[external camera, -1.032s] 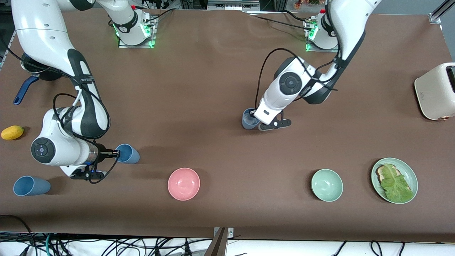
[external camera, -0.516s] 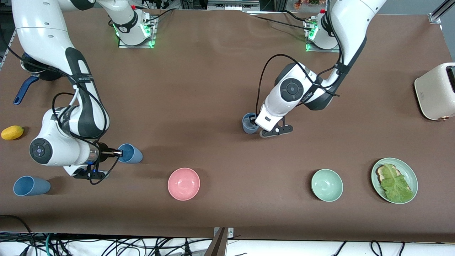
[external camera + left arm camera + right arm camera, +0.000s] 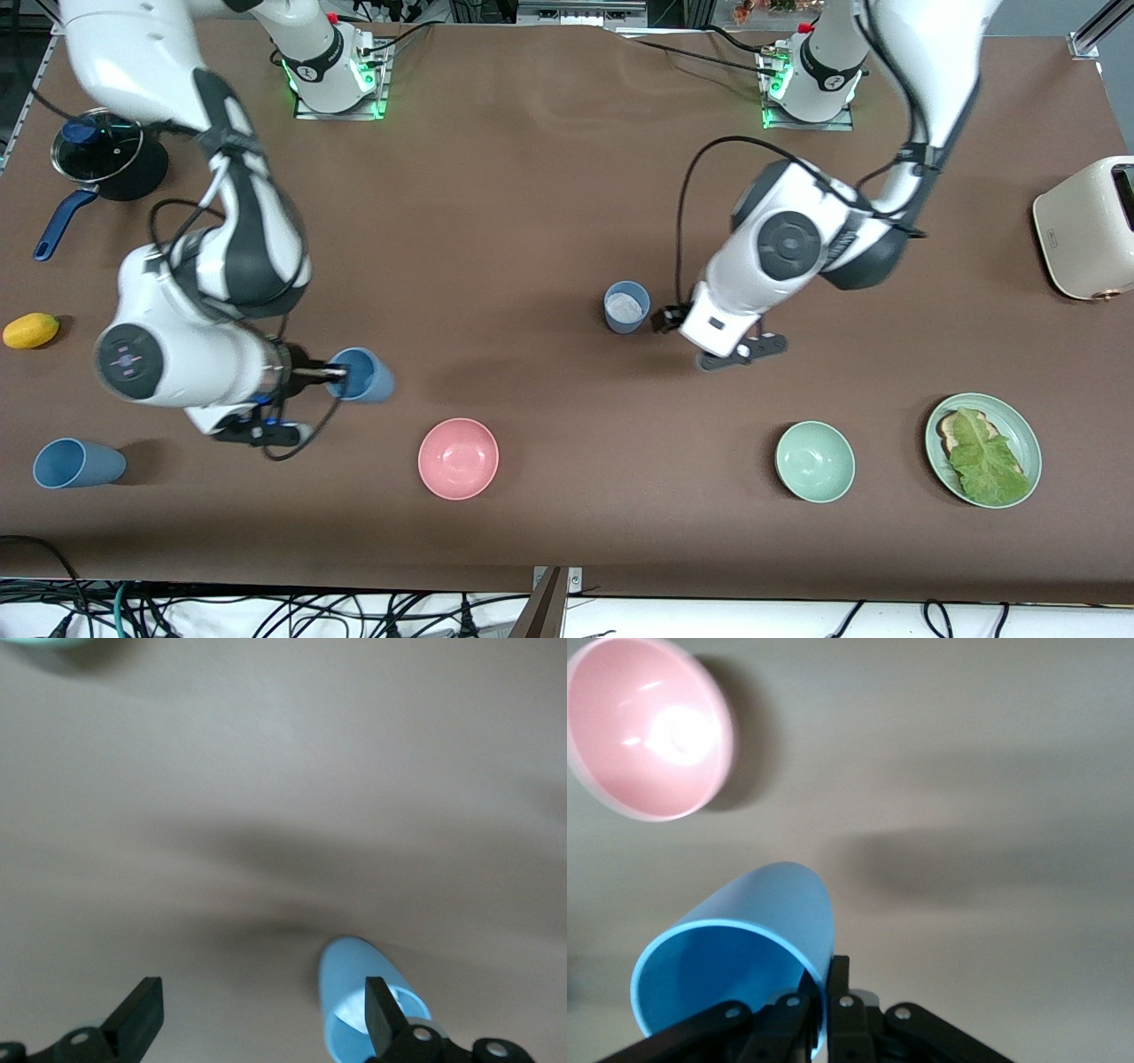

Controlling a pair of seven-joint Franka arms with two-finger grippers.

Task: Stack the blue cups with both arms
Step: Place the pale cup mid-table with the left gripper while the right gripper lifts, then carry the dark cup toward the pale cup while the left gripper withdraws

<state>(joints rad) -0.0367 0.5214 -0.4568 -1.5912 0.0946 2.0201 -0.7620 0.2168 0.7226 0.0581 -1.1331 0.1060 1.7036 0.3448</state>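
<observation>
My right gripper (image 3: 326,373) is shut on the rim of the bright blue cup (image 3: 361,375) and holds it roughly upright over the table, near the pink bowl (image 3: 458,458). The right wrist view shows the cup (image 3: 744,939) pinched at its rim by the gripper (image 3: 824,992). The grey-blue cup (image 3: 626,307) with a white patch inside stands upright mid-table. My left gripper (image 3: 666,317) is open and empty right beside it. In the left wrist view the gripper (image 3: 261,1014) is spread wide and the cup (image 3: 350,992) sits by one fingertip (image 3: 379,1010).
A third blue cup (image 3: 75,463) stands upright near the right arm's end. A mint-green bowl (image 3: 815,461), a plate of toast and lettuce (image 3: 1019,421), a toaster (image 3: 1085,229), a lidded pot (image 3: 97,155) and a yellow fruit (image 3: 31,330) are around.
My left gripper has let go of the grey-blue cup and drawn back from it. My right arm has lifted the bright blue cup and carried it toward the table's middle.
</observation>
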